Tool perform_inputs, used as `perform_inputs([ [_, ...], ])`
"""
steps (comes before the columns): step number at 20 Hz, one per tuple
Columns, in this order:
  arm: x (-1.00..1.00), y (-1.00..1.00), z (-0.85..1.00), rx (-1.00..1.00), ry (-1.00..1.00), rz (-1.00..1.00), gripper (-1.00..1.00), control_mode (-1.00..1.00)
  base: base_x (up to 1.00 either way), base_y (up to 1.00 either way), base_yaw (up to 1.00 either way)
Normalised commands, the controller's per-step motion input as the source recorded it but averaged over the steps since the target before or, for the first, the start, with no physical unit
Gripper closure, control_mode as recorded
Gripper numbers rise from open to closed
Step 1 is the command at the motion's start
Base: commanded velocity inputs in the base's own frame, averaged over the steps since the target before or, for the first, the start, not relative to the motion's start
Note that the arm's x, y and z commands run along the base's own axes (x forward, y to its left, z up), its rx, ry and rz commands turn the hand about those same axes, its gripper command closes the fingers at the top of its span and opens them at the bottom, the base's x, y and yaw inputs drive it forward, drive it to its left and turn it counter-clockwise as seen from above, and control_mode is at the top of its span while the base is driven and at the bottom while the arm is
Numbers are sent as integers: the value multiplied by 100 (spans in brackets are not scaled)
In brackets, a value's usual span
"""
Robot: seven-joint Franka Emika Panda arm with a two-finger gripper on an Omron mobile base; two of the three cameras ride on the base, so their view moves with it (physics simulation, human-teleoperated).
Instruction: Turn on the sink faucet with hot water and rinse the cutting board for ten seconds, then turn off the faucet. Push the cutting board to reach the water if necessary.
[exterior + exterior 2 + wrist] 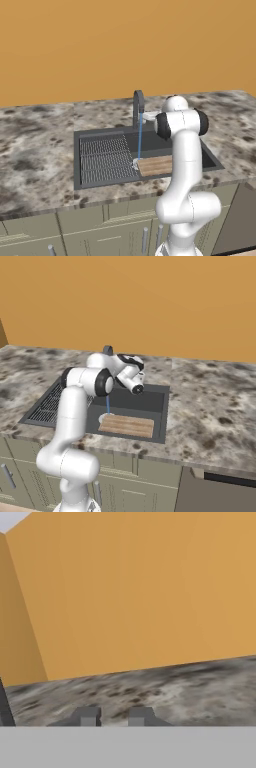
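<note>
A kitchen. A sink point(100, 172) with faucet point(138, 106) sits in a stone table point(35, 155). Cabinets point(90, 232) stand below, under an orange wall point(125, 45).

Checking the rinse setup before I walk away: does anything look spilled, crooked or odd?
One thing stands out. The water falls straight from the faucet into the sink just behind the left end of the cutting board, which lies flat inside the sink.

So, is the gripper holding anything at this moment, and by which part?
Nothing is held. In the hand view the gripper has a bare gap between its fingertips and faces the counter and wall.
</note>
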Motion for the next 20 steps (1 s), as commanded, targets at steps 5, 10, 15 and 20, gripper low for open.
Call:
perform_inputs([
  [5,-17,-39,13,0,1,0,100,-100,0,0,0],
  [10,-31,-56,16,0,1,0,100,-100,0,0,0],
  [15,-31,-67,7,0,0,0,100,-100,0,0,0],
  [20,-25,-67,6,0,0,0,100,-100,0,0,0],
])
